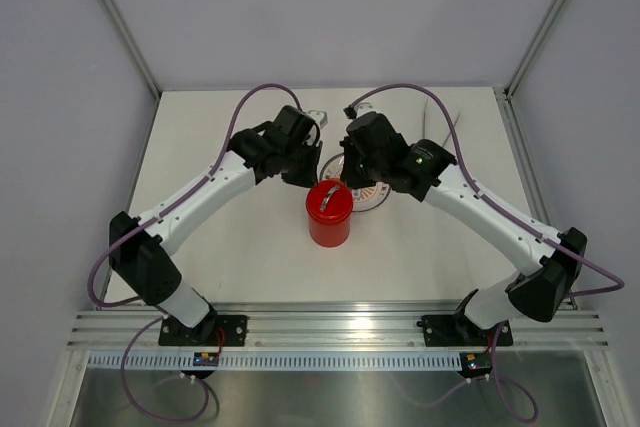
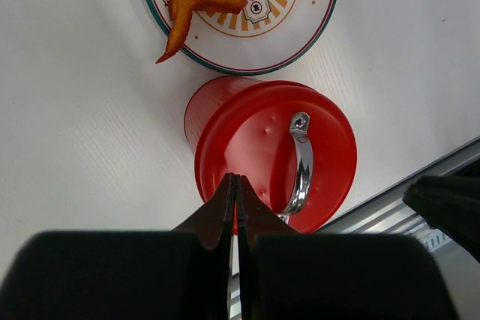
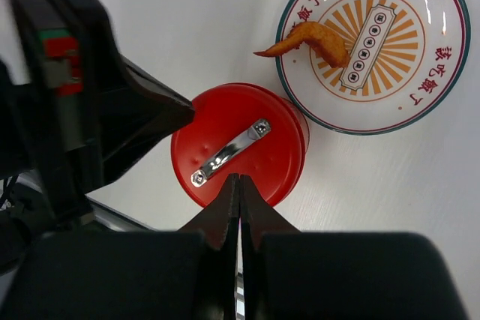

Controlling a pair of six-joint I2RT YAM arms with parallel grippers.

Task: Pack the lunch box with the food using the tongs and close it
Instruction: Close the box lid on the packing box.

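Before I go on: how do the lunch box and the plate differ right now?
The lunch box is a tall, plain red tub; the plate is flat, white, with an orange pattern. The lunch box is closed by its lid, contents hidden; the plate lies open with one fried wing on it. Both are round and sit side by side on the table.
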